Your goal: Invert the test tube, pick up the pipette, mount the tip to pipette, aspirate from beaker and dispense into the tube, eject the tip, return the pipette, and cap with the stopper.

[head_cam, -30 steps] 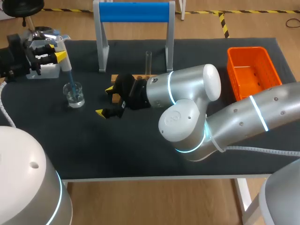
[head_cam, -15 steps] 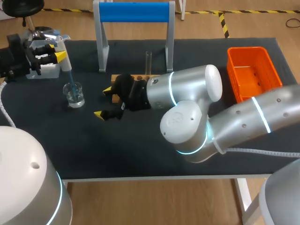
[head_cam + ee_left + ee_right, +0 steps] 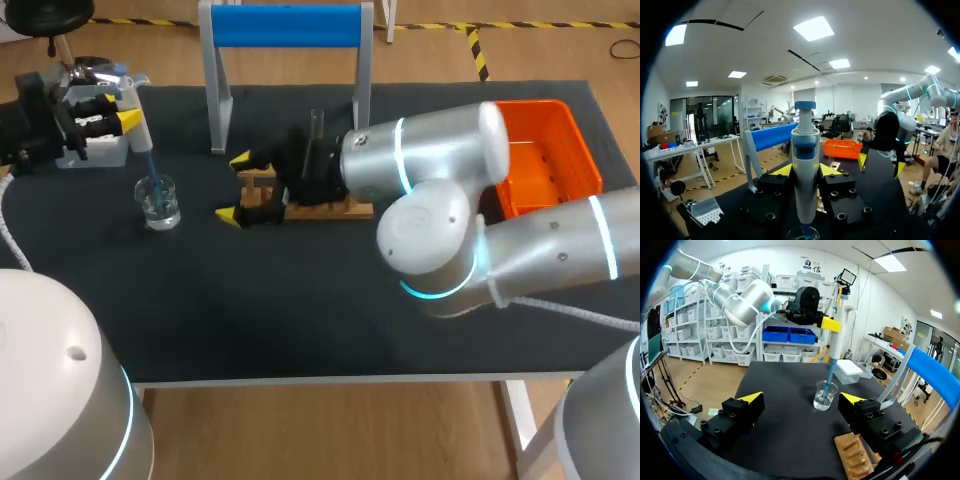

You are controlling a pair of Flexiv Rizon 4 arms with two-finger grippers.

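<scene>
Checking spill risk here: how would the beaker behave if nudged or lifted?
The beaker looks like clear glass, so probably fragile and slippery. Short, wide and holding a little liquid, it would likely slide rather than tip, though that may slosh. The pipette tip inside could drag it.

Dark counter seen from above. Near its far left corner the left gripper (image 3: pixel 118 112) holds a pipette (image 3: pixel 141 128) upright, its blue tip down in a glass beaker (image 3: pixel 159 201). The right gripper (image 3: pixel 234 186), fingers spread apart, hovers at the beaker-side end of a wooden rack (image 3: pixel 330 208), which carries an upright test tube (image 3: pixel 317 130). An orange basket (image 3: pixel 530 103) sits by the far right corner.
</scene>
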